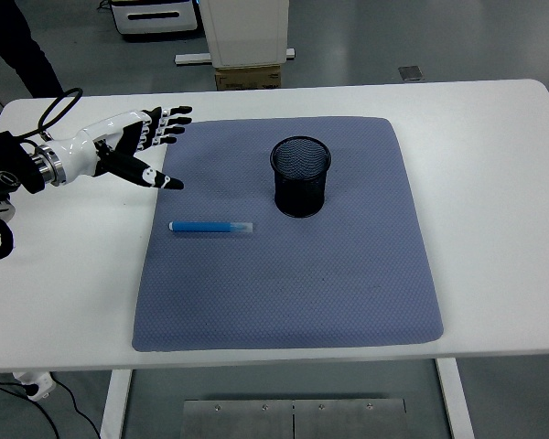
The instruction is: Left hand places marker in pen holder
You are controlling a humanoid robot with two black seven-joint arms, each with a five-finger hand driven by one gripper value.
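A blue marker point(210, 226) with a clear cap lies flat on the left part of the grey-blue mat point(288, 302), pointing left to right. To its right, a black mesh pen holder point(301, 176) stands upright on the mat. My left hand point(151, 146) reaches in from the left edge, over the mat's upper left corner. Its fingers are spread and hold nothing. The hand is above and to the left of the marker, apart from it. The right hand does not show.
The mat lies on a white table point(494, 155). Behind the table stand a white cabinet and a cardboard box point(247, 77). A person's dark trouser leg point(23, 46) shows at the top left.
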